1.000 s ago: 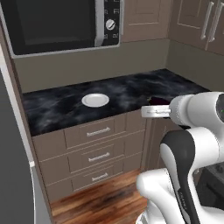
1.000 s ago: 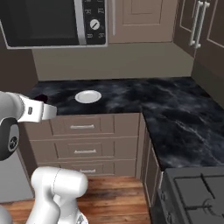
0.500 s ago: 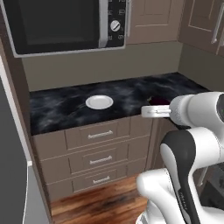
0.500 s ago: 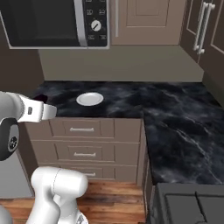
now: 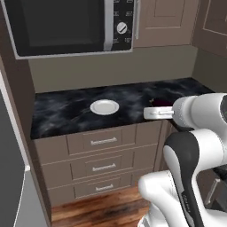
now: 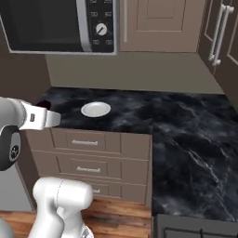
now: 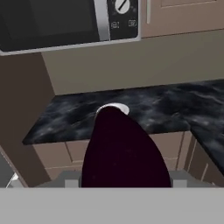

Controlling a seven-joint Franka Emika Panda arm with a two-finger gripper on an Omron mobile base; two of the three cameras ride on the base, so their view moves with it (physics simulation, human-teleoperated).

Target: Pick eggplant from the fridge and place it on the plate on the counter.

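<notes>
eggplant [image 7: 124, 153] | hides most of plate [image 7: 119, 106] | fingertips hidden

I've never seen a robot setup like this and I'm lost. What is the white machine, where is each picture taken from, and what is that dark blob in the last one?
The white machine is a robot arm on a driving base in a rendered kitchen. Two pictures come from cameras on the base, behind the arm to its left and right; the third looks along the hand. On the black marbled counter sits a white plate, under a microwave. The dark blob is the eggplant, held in the shut gripper, close to the hand camera, with the plate's rim peeking out behind it.
</notes>
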